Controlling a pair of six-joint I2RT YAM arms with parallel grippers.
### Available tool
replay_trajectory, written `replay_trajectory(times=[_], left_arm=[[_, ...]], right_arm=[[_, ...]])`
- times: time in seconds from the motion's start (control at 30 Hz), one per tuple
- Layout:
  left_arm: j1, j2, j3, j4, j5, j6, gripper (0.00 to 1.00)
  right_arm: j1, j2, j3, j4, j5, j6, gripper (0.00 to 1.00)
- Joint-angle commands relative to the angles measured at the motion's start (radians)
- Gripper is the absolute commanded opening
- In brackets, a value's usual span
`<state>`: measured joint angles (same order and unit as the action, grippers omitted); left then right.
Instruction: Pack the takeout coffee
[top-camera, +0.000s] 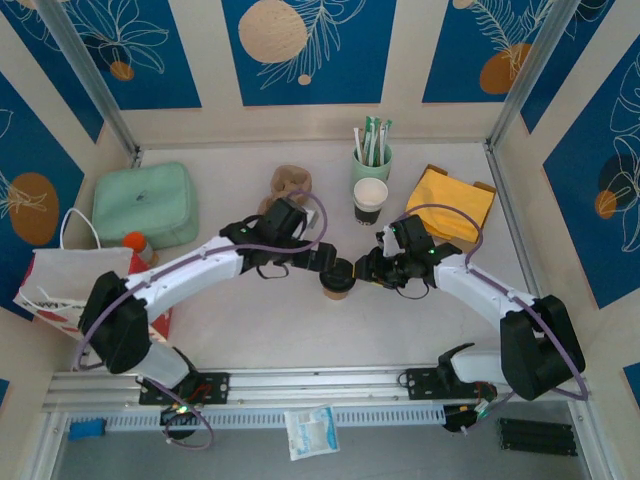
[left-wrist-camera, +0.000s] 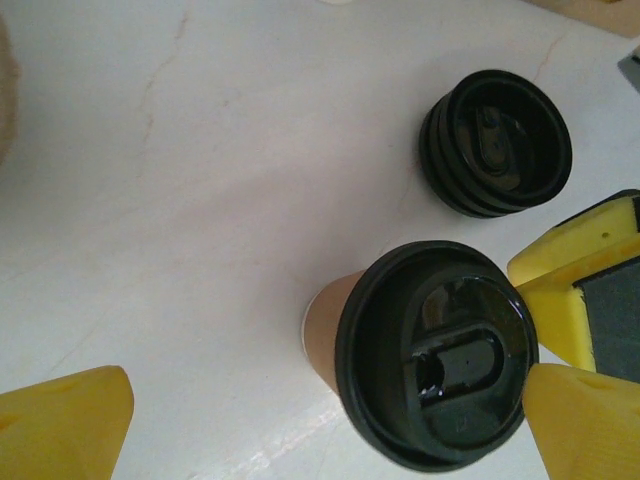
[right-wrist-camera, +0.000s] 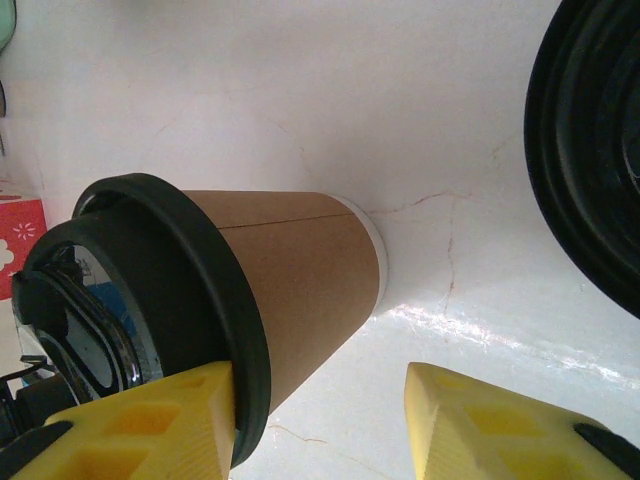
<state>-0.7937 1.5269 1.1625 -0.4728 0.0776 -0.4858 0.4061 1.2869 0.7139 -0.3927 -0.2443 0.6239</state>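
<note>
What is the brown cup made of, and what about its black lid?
Brown cup: probably paper or thin cardboard, matte, with a seam line along its side. Black lid: looks like plastic, smooth and glossy, catching shiny reflections.

- The pale table (top-camera: 260, 330) is carrying a brown lidded cup (top-camera: 337, 281), black lids (left-wrist-camera: 495, 143) near.
- A white paper cup (top-camera: 370, 199) is standing beside a green cup of sticks (top-camera: 371, 160).
- A mint pouch (top-camera: 145, 203) is lying left.
</note>
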Motion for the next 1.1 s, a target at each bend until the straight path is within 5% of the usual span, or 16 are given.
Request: replay_trajectory(times=[0.0, 0.5, 1.07], left_arm=[[-0.024, 0.062, 0.046, -0.049, 0.006, 0.055, 0.99], [-0.068, 0.144, 0.006, -0.046, -0.075, 0.063, 0.99], [-0.073, 0.079, 0.044, -0.017, 0.004, 0.021, 1.00]], right_arm=[[0.007, 0.017, 0.010, -0.050, 0.020, -0.018, 0.47], [0.010, 0.005, 0.087, -0.081, -0.022, -0.023, 0.53], [-0.027, -0.137, 0.166, -0.228, 0.022, -0.045, 0.59]])
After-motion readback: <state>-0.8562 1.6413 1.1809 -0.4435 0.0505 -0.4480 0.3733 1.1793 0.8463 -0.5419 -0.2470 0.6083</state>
